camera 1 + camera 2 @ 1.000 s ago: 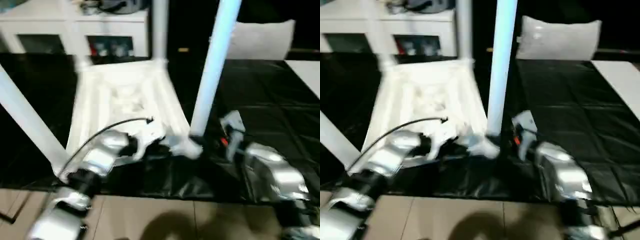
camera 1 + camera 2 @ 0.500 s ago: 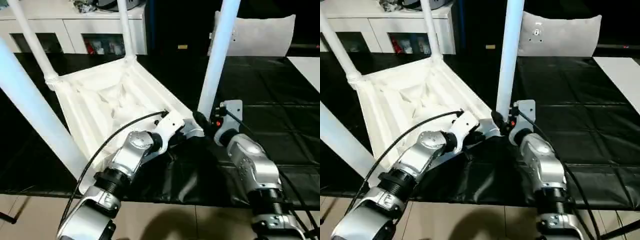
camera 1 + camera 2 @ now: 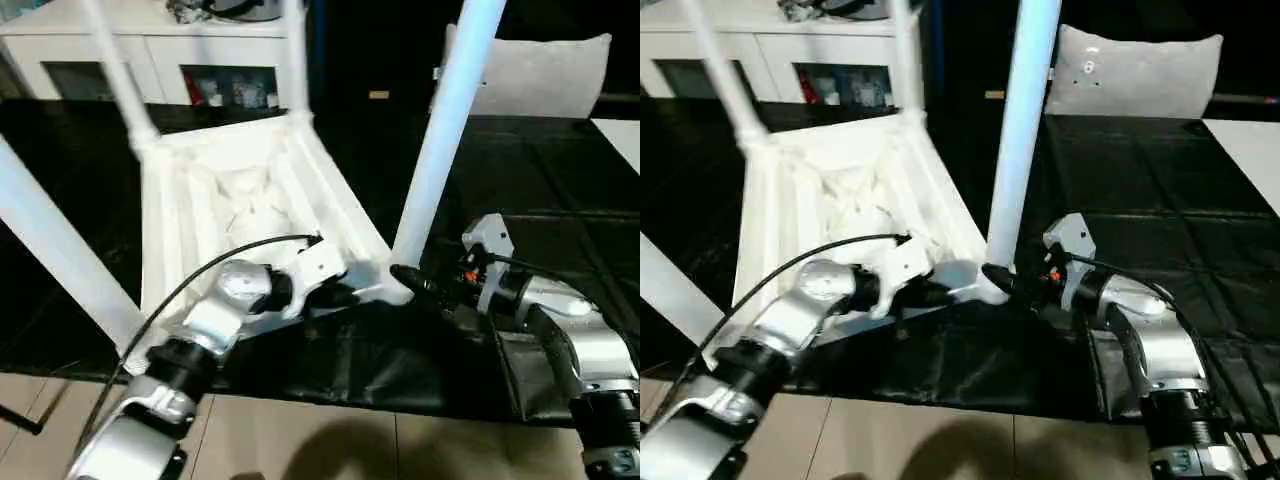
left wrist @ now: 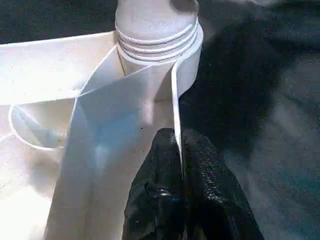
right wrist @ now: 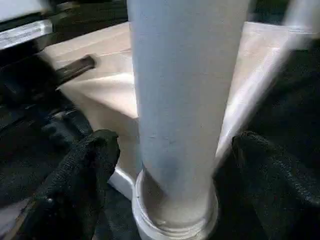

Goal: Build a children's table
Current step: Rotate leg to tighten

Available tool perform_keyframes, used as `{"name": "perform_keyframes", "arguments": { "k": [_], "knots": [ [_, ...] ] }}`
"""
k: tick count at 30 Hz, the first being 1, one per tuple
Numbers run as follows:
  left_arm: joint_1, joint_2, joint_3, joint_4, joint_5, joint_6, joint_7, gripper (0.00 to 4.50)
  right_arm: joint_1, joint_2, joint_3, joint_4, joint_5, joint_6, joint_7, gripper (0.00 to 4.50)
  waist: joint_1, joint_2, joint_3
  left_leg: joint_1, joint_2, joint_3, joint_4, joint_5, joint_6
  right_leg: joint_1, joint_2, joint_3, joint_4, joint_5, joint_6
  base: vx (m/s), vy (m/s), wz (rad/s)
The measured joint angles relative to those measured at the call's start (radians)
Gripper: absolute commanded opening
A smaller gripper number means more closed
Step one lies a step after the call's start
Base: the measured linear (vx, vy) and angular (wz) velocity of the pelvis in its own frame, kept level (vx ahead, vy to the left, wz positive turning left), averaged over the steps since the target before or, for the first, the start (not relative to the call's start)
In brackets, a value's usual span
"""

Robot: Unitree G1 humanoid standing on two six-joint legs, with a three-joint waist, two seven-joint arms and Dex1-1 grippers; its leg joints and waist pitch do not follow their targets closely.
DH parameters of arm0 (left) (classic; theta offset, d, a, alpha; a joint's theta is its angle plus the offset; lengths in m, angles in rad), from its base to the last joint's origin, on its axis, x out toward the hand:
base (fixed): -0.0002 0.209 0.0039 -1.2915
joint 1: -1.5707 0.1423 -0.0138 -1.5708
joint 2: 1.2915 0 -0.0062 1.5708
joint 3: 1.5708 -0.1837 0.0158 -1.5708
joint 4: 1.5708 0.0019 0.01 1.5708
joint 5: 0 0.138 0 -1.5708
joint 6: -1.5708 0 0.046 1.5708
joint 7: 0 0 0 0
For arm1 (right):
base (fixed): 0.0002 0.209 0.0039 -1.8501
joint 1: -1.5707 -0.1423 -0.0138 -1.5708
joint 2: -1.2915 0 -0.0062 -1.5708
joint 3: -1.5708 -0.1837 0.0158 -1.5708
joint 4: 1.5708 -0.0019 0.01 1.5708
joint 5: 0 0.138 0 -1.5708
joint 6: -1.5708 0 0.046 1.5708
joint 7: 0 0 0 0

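My left pincer [image 4: 180, 175] was shut on the thin rim wall of the upturned children's table [image 3: 235, 200], pinching it just beside the near corner socket [image 4: 157, 45]; I judged this grip was there to hold the top from sliding. My right pincer [image 5: 172, 175] stood wide, one black finger [image 5: 80, 175] on each side of the near leg [image 3: 445, 130] at its base and gripping nothing. The leg rose upright from that socket and looked seated. The table lay underside up on the black-covered table [image 3: 560, 180], ribs showing. Legs stood in the other corners too: two far legs [image 3: 120, 75] and one near left leg [image 3: 50, 250]. Behind stood a white cabinet [image 3: 150, 50].
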Motion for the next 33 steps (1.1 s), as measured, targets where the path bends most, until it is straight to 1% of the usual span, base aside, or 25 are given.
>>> {"name": "perform_keyframes", "arguments": {
  "k": [1,3,4,5,6,8,9,11,14,17,19,24,28,33],
  "knots": [
    [0.001,0.015,-0.007,-0.002,-0.008,-0.017,-0.036,0.00,0.003,-0.022,0.008,-0.002,0.019,0.000,0.057,4.03,0.006,0.000,0.000,0.000,0.000,0.001,0.000,-0.001,0.001,0.000,-0.001,0.000,0.000,0.000,0.000,0.000,0.000,0.00],
    [0.003,0.040,-0.021,-0.010,-0.023,-0.036,-0.089,0.00,0.004,-0.046,0.020,-0.008,0.036,0.000,0.126,4.03,0.011,-0.001,0.000,0.000,-0.001,0.002,0.000,-0.001,0.001,0.000,-0.002,0.000,0.000,0.000,0.000,0.000,0.000,0.00],
    [0.003,0.056,-0.024,-0.012,-0.026,-0.048,-0.119,0.00,0.004,-0.055,0.028,-0.009,0.044,0.000,0.162,3.85,0.014,-0.001,0.000,0.000,-0.001,0.002,0.001,-0.001,0.002,0.000,-0.002,-0.001,0.000,0.000,0.000,0.000,0.000,0.00],
    [0.003,0.066,-0.030,-0.012,-0.028,-0.059,-0.141,0.00,0.004,-0.061,0.037,-0.009,0.053,0.000,0.187,3.85,0.015,-0.001,0.000,0.000,-0.001,0.003,0.001,-0.001,0.002,0.000,-0.003,-0.001,0.000,0.000,0.000,0.000,0.000,0.00],
    [0.003,0.074,-0.033,-0.012,-0.030,-0.066,-0.161,0.00,0.004,-0.063,0.042,-0.009,0.059,0.000,0.208,3.65,0.017,-0.001,0.000,0.000,-0.001,0.004,0.002,-0.001,0.002,0.000,-0.004,-0.001,0.000,0.000,0.000,0.000,0.000,0.00],
    [0.003,0.095,-0.042,-0.012,-0.033,-0.090,-0.208,0.00,0.004,-0.070,0.057,-0.008,0.064,0.000,0.249,3.57,0.021,-0.001,0.000,0.001,-0.001,0.005,0.002,-0.001,0.003,0.000,-0.005,-0.001,0.000,0.000,0.000,0.000,0.000,0.00],
    [0.003,0.103,-0.042,-0.013,-0.035,-0.098,-0.230,0.00,0.004,-0.073,0.065,-0.006,0.065,0.000,0.264,3.39,0.022,-0.001,0.001,0.001,-0.001,0.005,0.003,-0.001,0.003,0.000,-0.005,-0.001,0.000,0.000,0.000,0.000,0.000,0.00],
    [0.003,0.112,-0.048,-0.017,-0.041,-0.107,-0.260,0.00,0.004,-0.074,0.076,0.000,0.068,0.000,0.286,3.32,0.028,-0.001,0.001,0.001,-0.002,0.006,0.003,-0.001,0.003,0.000,-0.007,-0.002,0.001,0.000,0.000,0.000,0.000,0.00],
    [0.003,0.124,-0.065,-0.023,-0.051,-0.123,-0.298,0.00,0.004,-0.075,0.090,0.001,0.071,-0.001,0.318,2.98,0.037,-0.002,0.001,0.001,-0.002,0.006,0.004,-0.001,0.004,0.000,-0.007,-0.001,0.001,0.000,0.000,0.000,0.000,0.00],
    [0.001,0.129,-0.068,-0.023,-0.051,-0.130,-0.308,0.00,0.004,-0.071,0.102,0.002,0.072,-0.017,0.333,2.75,0.037,-0.002,0.001,0.001,-0.002,0.006,0.004,-0.001,0.004,0.000,-0.007,-0.001,0.002,0.000,0.000,0.000,0.000,0.00],
    [0.000,0.131,-0.068,-0.023,-0.051,-0.130,-0.312,0.00,0.004,-0.069,0.105,0.004,0.073,-0.017,0.340,2.54,0.037,-0.003,0.001,-0.001,-0.001,0.006,0.004,-0.001,0.004,0.000,-0.007,-0.001,0.003,0.000,0.000,0.000,0.000,0.00],
    [0.000,0.136,-0.068,-0.023,-0.052,-0.135,-0.328,0.00,0.004,-0.069,0.113,0.004,0.086,-0.009,0.365,2.08,0.038,-0.003,0.001,-0.001,-0.001,0.006,0.004,-0.001,0.004,0.000,-0.007,-0.001,0.003,-0.001,0.001,0.000,0.000,0.00],
    [0.000,0.138,-0.068,-0.021,-0.055,-0.139,-0.332,0.00,0.004,-0.071,0.114,0.000,0.092,0.006,0.366,1.98,0.038,-0.003,0.001,-0.002,-0.001,0.006,0.004,-0.001,0.004,0.000,-0.007,-0.001,0.003,-0.001,0.001,0.000,0.000,0.00],
    [0.000,0.134,-0.066,-0.021,-0.064,-0.129,-0.335,0.00,0.018,-0.073,0.109,-0.028,0.106,0.049,0.353,1.95,0.039,-0.003,0.001,-0.002,-0.001,0.006,0.004,-0.001,0.004,0.000,-0.007,-0.001,0.003,-0.001,0.001,0.000,0.000,0.00]
  ]
}}
